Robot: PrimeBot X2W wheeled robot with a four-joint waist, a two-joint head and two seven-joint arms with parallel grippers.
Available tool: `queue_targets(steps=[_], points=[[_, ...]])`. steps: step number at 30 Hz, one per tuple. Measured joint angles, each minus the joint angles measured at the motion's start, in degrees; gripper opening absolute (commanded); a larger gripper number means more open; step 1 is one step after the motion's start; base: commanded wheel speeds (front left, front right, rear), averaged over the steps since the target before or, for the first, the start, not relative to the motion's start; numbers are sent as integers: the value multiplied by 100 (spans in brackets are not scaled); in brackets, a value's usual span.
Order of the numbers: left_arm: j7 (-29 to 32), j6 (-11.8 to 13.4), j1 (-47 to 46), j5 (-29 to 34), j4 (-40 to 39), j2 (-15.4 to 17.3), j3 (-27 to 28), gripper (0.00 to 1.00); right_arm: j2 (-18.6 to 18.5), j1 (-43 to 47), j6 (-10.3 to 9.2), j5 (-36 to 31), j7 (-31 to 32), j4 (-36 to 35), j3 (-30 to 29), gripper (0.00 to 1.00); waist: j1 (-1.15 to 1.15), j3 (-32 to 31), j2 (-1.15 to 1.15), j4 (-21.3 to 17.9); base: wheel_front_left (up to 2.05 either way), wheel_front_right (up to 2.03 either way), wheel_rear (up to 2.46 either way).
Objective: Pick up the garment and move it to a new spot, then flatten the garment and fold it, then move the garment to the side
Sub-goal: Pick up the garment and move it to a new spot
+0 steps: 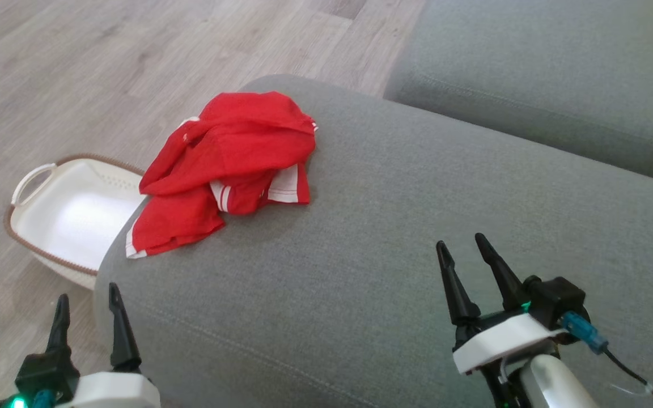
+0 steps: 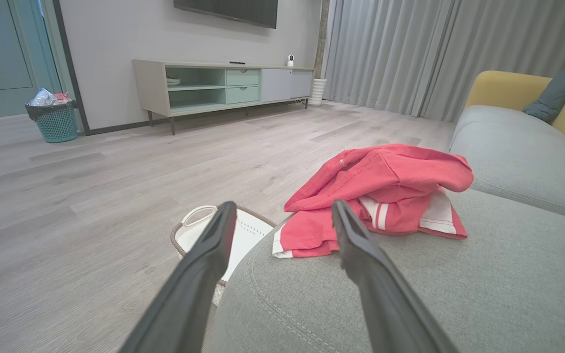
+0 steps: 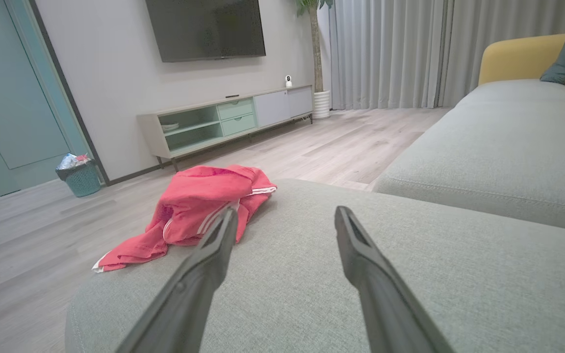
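Red garment (image 1: 230,153), perhaps a jersey, lies on cushion (image 1: 360,255); left pincer (image 1: 89,292) and right pincer (image 1: 461,241) gape empty.

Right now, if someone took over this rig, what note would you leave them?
Left gripper: open, empty, by the grey sofa cushion's near left corner.
Right gripper: open, empty, over the cushion.
Red garment: crumpled at the cushion's left edge, above the white basket on the floor.
Done: nothing visibly; garment not yet flattened or folded.
Left: pick up, move, flatten, fold, set aside.
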Motion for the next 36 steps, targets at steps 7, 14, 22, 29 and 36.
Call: queue_targets(steps=[7, 14, 22, 29, 36], points=[[0, -11, 8, 30, -91, -33, 27, 100, -4, -236, 0, 51, -1, 100, 121, 100, 0, 101, 0, 104, 0, 0, 0], [0, -103, 15, 92, -83, -20, 119, 100, -4, -225, 0, 93, -1, 126, 85, 100, 0, 44, 0, 49, 0, 0, 0], [15, -426, -53, 53, 99, 355, 220, 100, -3, -118, 0, 13, -2, -18, -209, 100, 0, -11, 0, -116, 0, 0, 0], [414, -732, -720, -204, 89, 721, 356, 100, -3, -70, 0, -245, 1, -155, -314, 100, 0, 291, 0, -476, 0, 0, 0], [1553, -1288, -1748, -401, 698, 1232, 253, 100, -4, -116, 0, -708, 229, -557, -533, 100, 0, 851, 0, -811, 0, 0, 0]])
